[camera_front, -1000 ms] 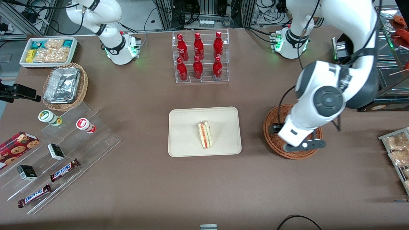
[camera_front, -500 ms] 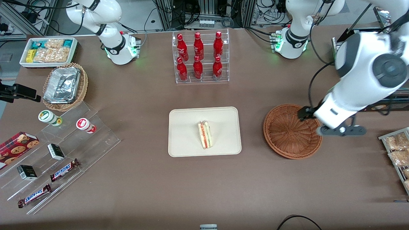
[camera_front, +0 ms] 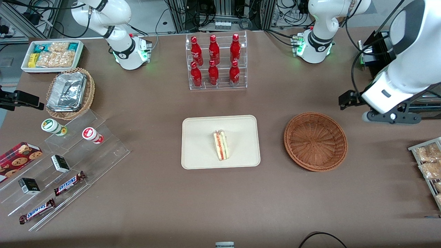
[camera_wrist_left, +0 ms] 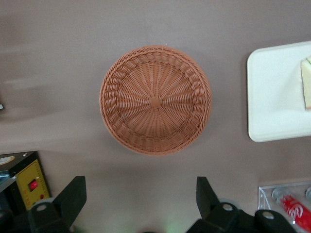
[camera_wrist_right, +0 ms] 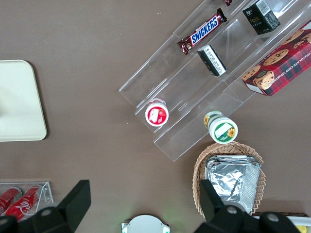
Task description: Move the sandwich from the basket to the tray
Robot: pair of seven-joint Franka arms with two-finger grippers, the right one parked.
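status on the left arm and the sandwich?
Gripper open, empty, high above the table, farther from the front camera than the basket. Sandwich lying on the tray. Basket empty. Nothing in the way.

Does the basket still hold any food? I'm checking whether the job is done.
No, the basket shows only bare weave; the sandwich lies on the tray, the open gripper above.

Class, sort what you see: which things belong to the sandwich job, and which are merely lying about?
Job: triangular layered sandwich; cream rectangular tray; empty reddish-brown wicker basket; open pincer, above the table beside that basket.

Lying about: red bottles; foil-lined basket; Snickers bars.
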